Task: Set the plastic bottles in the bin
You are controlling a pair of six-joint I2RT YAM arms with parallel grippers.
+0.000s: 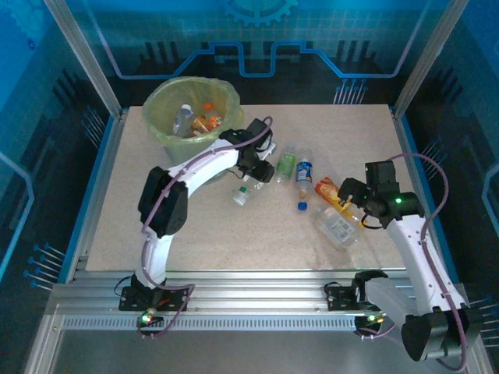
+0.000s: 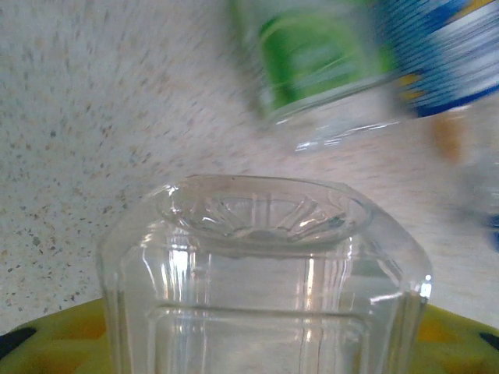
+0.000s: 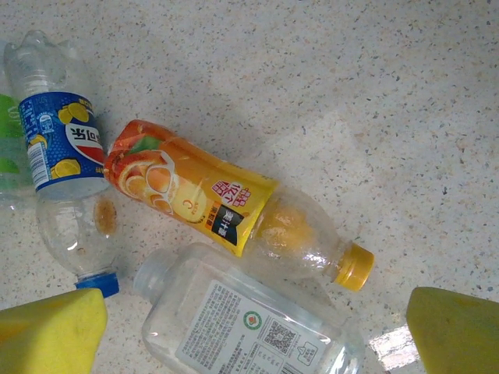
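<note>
A clear ribbed bottle point(image 2: 265, 265), base toward the lens, sits clenched in the left gripper point(image 1: 249, 181) near the bin point(image 1: 160, 128), which holds several bottles. The right gripper point(image 3: 256, 335) hangs spread wide above an orange-label bottle point(image 3: 210, 206) that lies on the speckled tabletop point(image 3: 390, 93) beside a blue-label bottle point(image 3: 58, 140).

From above the near edge the top camera looks down over the whole table point(image 1: 203, 234). The left wrist camera sits tight against a clear bottle point(image 2: 265, 280); the right looks closely down on an orange-label bottle point(image 3: 195, 195) the top view shares
</note>
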